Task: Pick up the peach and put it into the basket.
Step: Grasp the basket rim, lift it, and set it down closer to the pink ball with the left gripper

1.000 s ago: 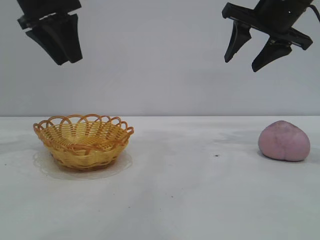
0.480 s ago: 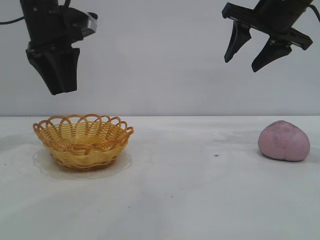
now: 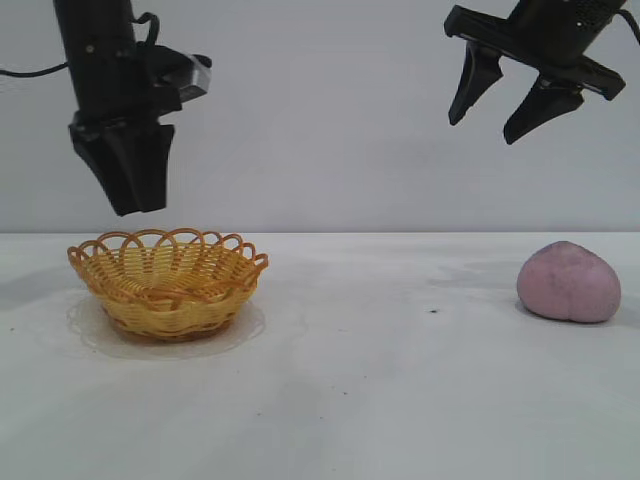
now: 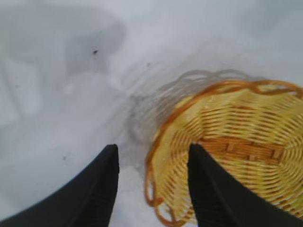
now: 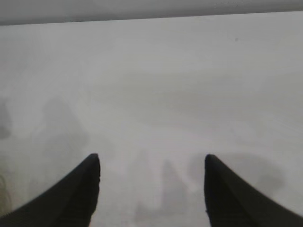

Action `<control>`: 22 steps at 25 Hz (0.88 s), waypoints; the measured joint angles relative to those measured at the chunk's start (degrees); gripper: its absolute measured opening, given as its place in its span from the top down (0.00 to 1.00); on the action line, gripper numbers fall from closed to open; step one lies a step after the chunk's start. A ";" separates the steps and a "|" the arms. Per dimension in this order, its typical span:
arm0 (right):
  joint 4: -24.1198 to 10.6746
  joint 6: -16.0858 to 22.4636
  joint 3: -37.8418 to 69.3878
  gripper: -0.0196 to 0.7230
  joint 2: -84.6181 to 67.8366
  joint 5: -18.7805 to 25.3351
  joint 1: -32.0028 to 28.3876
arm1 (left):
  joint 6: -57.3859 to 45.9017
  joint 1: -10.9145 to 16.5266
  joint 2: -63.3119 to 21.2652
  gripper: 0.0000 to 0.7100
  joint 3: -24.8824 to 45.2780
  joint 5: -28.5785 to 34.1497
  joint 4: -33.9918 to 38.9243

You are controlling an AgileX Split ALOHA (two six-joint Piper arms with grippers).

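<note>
Lowered toward the basket (image 3: 166, 282), left tool (image 3: 130, 200) hangs apart; right tool (image 3: 495, 128) unmoved, apart.

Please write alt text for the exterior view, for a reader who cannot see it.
A peach lies at the right of a white table, far from an empty basket at the left. The open left gripper hangs above the basket; the open right gripper hangs high, above the peach.
</note>
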 joint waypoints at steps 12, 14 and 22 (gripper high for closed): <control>0.00 -0.34 0.00 0.36 0.00 0.00 0.00 | 1.97 -1.79 0.39 0.52 1.16 0.00 4.80; 0.00 -0.74 0.00 0.36 0.00 0.00 0.00 | 2.19 -1.79 1.29 0.52 1.16 0.00 4.80; 0.00 -1.11 0.00 0.36 0.00 0.00 0.00 | 2.64 -1.79 4.91 0.70 1.16 0.00 5.90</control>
